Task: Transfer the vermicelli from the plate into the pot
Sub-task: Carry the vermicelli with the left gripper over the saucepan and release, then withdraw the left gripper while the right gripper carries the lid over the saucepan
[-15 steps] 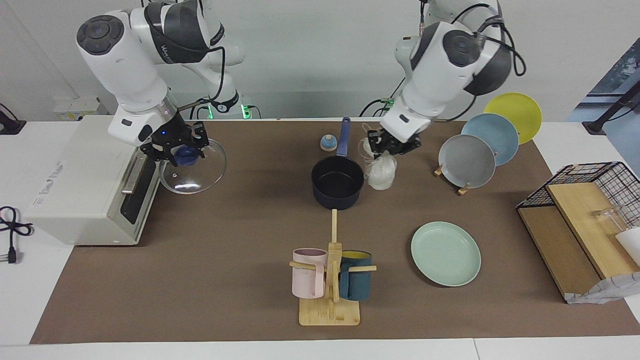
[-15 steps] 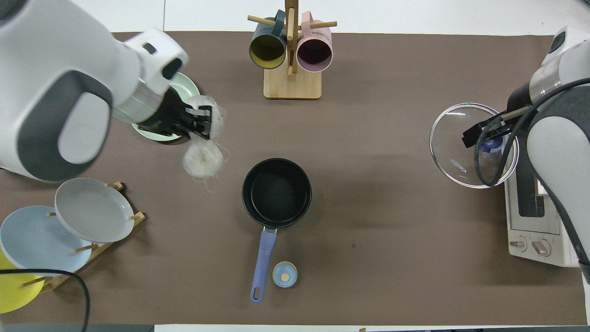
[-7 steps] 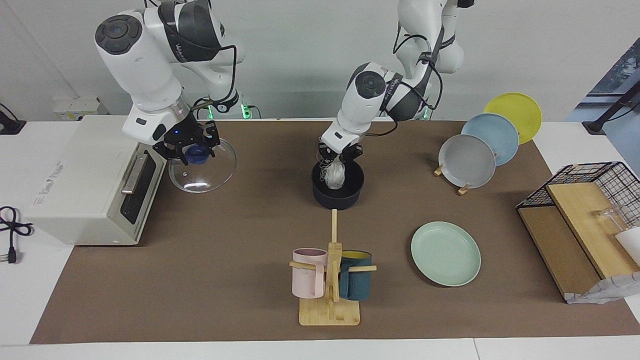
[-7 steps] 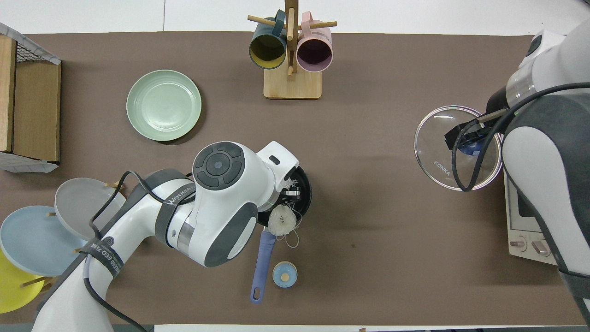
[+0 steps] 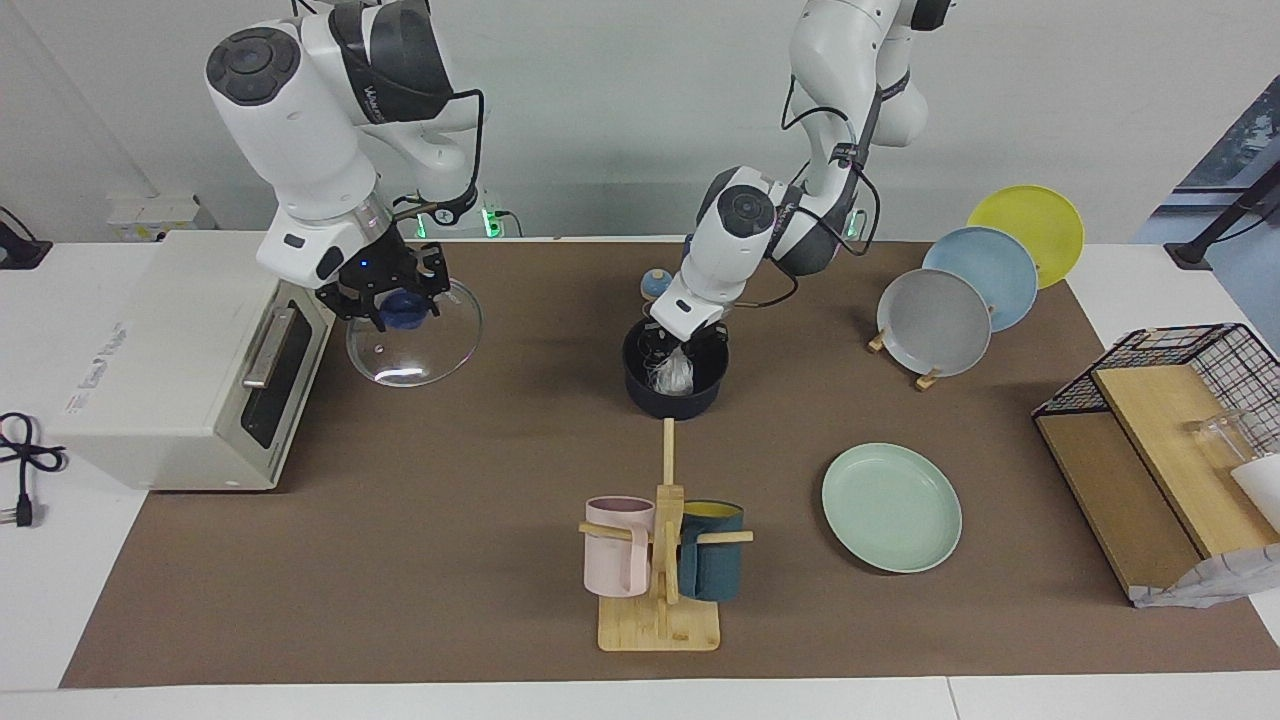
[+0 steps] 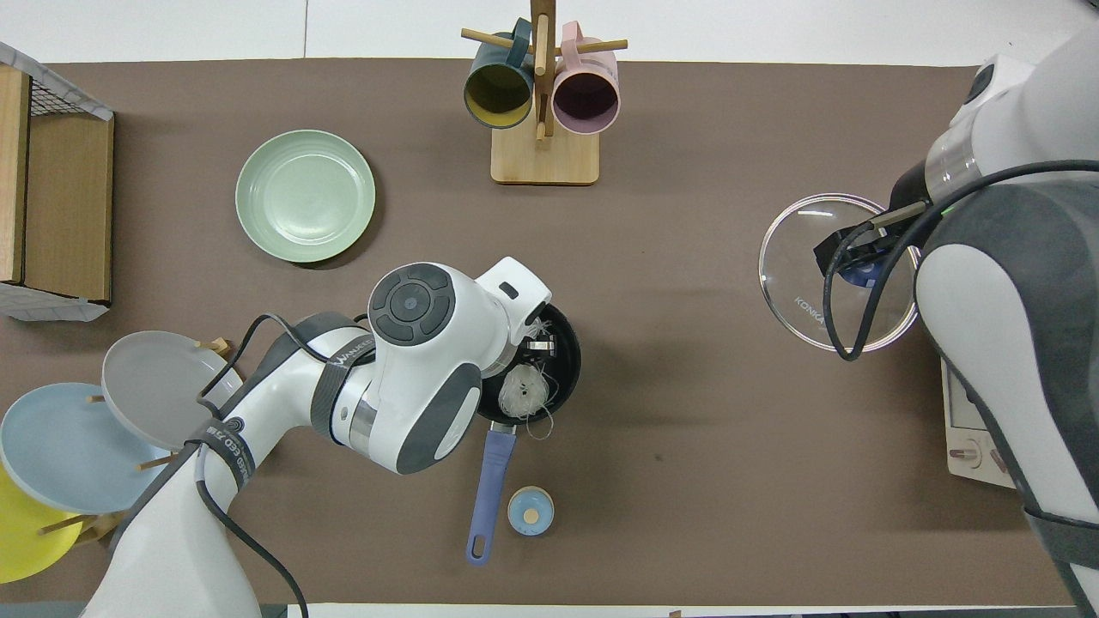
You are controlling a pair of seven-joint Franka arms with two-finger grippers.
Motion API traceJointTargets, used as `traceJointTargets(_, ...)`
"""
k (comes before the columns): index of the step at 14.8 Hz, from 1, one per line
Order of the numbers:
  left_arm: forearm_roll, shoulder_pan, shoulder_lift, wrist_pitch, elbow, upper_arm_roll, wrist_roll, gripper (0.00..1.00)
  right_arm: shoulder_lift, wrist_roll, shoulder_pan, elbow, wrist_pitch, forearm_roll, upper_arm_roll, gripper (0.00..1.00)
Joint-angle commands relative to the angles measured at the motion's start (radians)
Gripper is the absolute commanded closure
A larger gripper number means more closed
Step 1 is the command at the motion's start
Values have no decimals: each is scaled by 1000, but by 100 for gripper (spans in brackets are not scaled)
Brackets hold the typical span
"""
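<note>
The vermicelli (image 5: 672,374) hangs in a whitish clump inside the dark pot (image 5: 640,392), and it also shows in the overhead view (image 6: 525,391). My left gripper (image 5: 684,346) is lowered into the pot's (image 6: 570,371) mouth and is shut on the top strands. The pot's blue handle (image 6: 490,481) points toward the robots. The mint-green plate (image 5: 891,507) lies bare toward the left arm's end, farther from the robots than the pot, also seen from overhead (image 6: 305,196). My right gripper (image 5: 392,304) is shut on the blue knob of a glass lid (image 5: 418,340), held in the air beside the toaster oven.
A white toaster oven (image 5: 170,360) stands at the right arm's end. A wooden mug rack (image 5: 660,560) with pink and teal mugs stands farther out than the pot. A rack of grey, blue and yellow plates (image 5: 935,322), a wire basket (image 5: 1170,440) and a small blue round object (image 6: 531,511) are also here.
My left gripper has carried the vermicelli from beside the pot to over it and lowered the clump inside. My right gripper with the lid has drifted slightly toward the pot.
</note>
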Motion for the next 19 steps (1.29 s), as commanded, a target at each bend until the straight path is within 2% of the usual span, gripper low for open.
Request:
traceJointTargets(1, -7, 49, -49, -73, 24, 23, 68, 0, -5, 19, -2, -4, 14, 15, 6, 100)
traceJointTargets(4, 72, 202, -86, -358, 200, 30, 172, 0, -5, 25, 5, -5, 14, 15, 7, 100)
traceJointTargets(6, 111, 297, -115, -471, 286, 30, 250, 0, -1, 124, 45, 0, 22, 15, 9, 100)
traceJointTargets(9, 187, 396, -213, -549, 293, 30, 275, 0, 25, 378, 210, 7, 101, 15, 7, 100)
traceJointTargets(11, 200, 434, -264, -597, 285, 30, 310, 0, 70, 533, 296, 15, 152, 15, 9, 100)
traceJointTargets(14, 200, 454, -301, -608, 245, 28, 317, 0, 160, 766, 436, 58, 247, 12, 7, 100)
traceJointTargets(16, 198, 454, -312, -606, 225, 30, 318, 0, 179, 810, 470, 44, 287, 15, 7, 100)
traceJointTargets(19, 214, 446, -292, -683, 294, 30, 317, 0, 208, 819, 519, -5, 311, 1, 7, 100)
